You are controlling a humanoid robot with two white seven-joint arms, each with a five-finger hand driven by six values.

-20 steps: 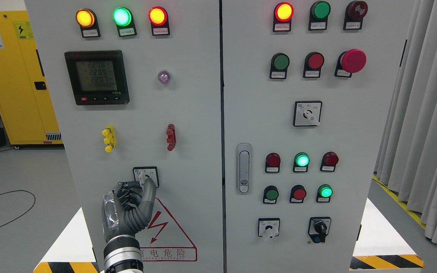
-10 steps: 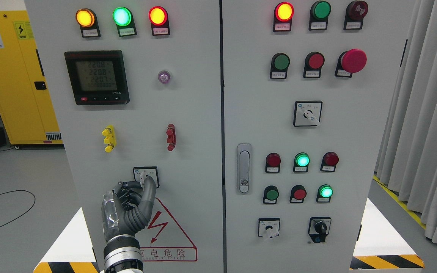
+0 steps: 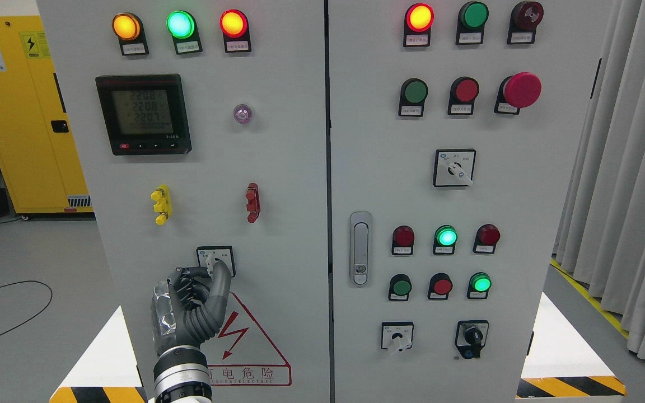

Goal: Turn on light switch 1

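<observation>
Left hand (image 3: pixel 191 302) pinching rotary selector (image 3: pixel 215 261) on lower left door of control cabinet (image 3: pixel 289 168).

Selector located directly below the yellow terminal (image 3: pixel 160 205) and red terminal (image 3: pixel 252 202), just above the high-voltage warning triangle (image 3: pixel 238 347). Fingers (image 3: pixel 220 282) curled and closed around the white knob, thumb on the right side, fingers from the left. Compared with the earlier views, hardly any change: same grip, same wrist pose, knob angle not visibly altered. Judged as grip established, rotation not yet evident; switch probably not yet turned on. Right hand out of view.
</observation>
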